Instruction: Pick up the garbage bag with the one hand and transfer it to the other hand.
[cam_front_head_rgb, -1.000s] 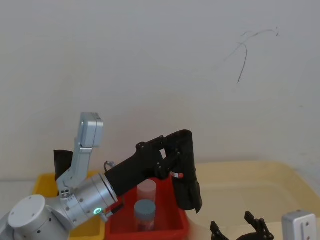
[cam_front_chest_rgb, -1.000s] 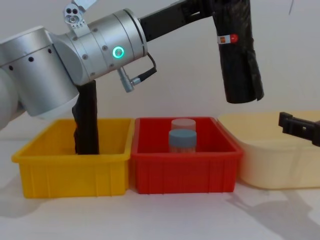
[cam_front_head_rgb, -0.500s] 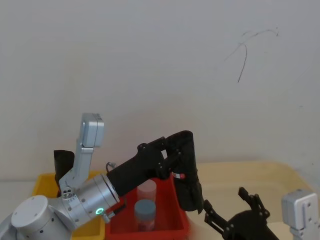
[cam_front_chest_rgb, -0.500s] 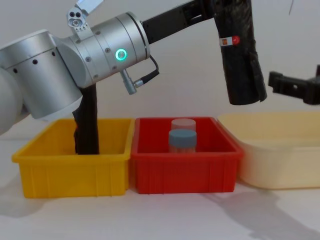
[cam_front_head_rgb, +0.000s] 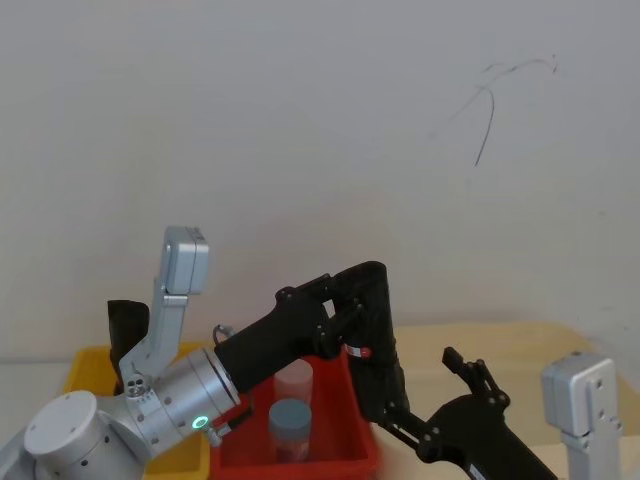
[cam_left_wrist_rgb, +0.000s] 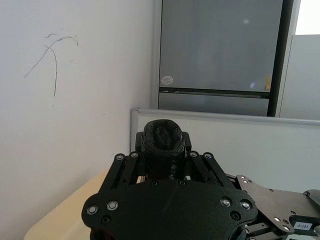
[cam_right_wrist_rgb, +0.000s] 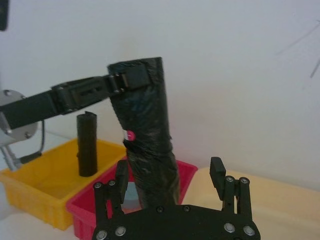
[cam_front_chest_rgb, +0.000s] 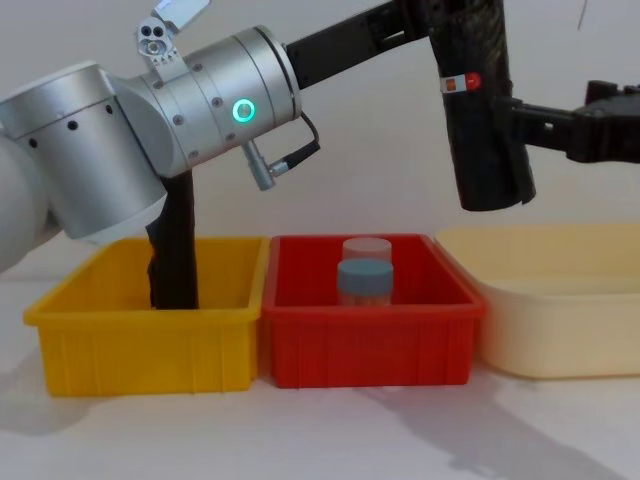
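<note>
My left pincer (cam_front_head_rgb: 336, 312) clamps the garbage bag (cam_front_chest_rgb: 485, 150) up high — my right pincer (cam_right_wrist_rgb: 169, 170), spread wide, flanks its lower half.

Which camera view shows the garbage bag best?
Right wrist view: the garbage bag shows nearly whole, left hand clamped at its top, open right hand flanking it. Chest view cuts off its top; head view hides part behind the left hand; left wrist view shows its upper end.

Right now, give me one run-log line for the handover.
phase: pre-handover | left tool: shut on garbage bag, held aloft, near-upright | right tool: open, astride bag's lower half, not yet closed
</note>
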